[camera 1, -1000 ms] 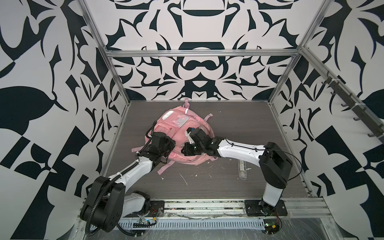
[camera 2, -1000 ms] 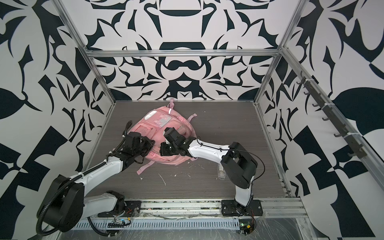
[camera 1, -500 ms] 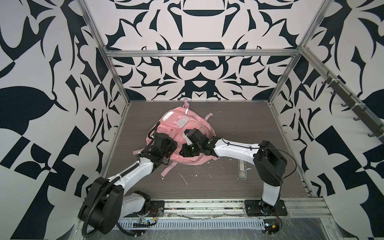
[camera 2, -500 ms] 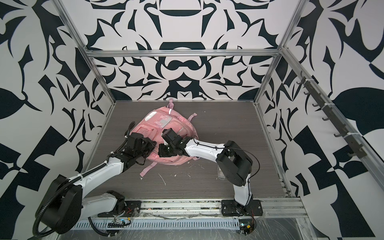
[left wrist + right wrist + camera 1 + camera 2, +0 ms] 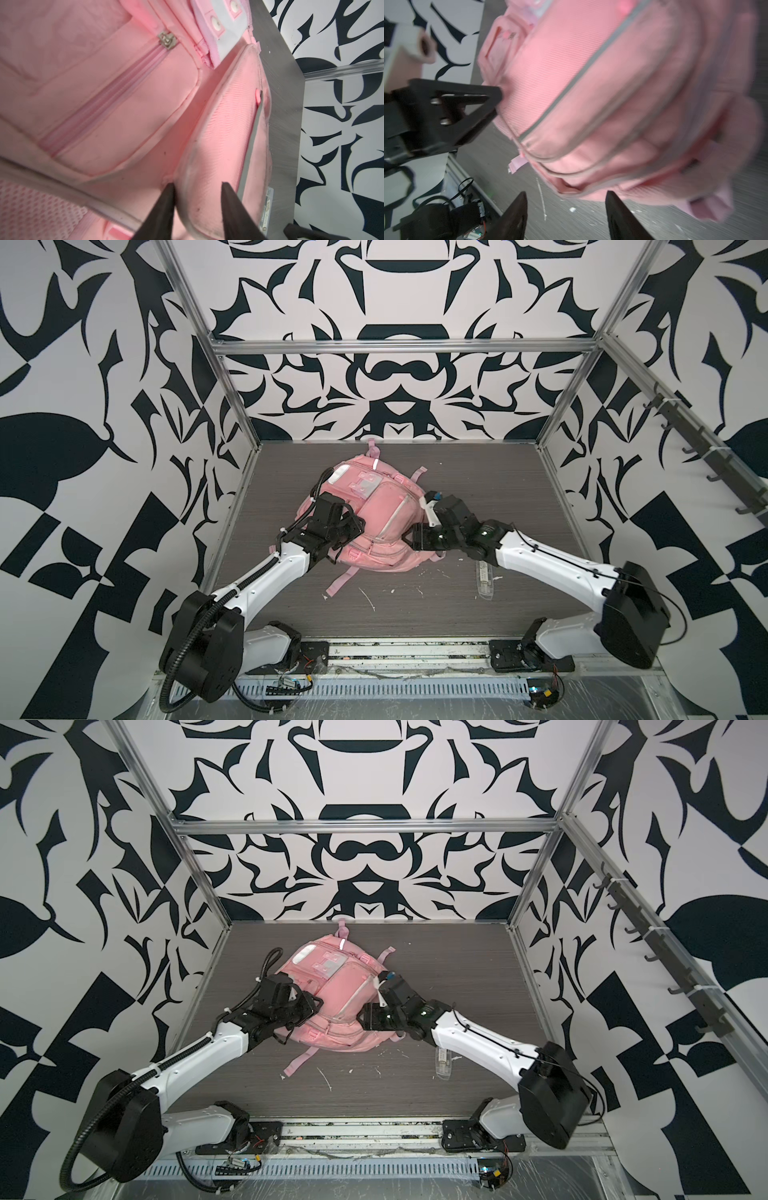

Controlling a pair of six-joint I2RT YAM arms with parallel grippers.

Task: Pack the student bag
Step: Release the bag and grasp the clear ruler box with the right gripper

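Student bag (image 5: 386, 522) on mid worktop (image 5: 498, 489): soft, floppy, probably light; best taken at seams, straps or zip pulls. Left pincer (image 5: 197, 185) part-open, straddling pocket flap (image 5: 218, 135), not clamped. Right pincer (image 5: 566, 193) open, empty, beside bag.

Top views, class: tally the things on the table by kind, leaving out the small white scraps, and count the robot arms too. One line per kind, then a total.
Student bag: 1
Clear plastic piece: 1
Robot arms: 2 (left arm, right arm)
Total: 4
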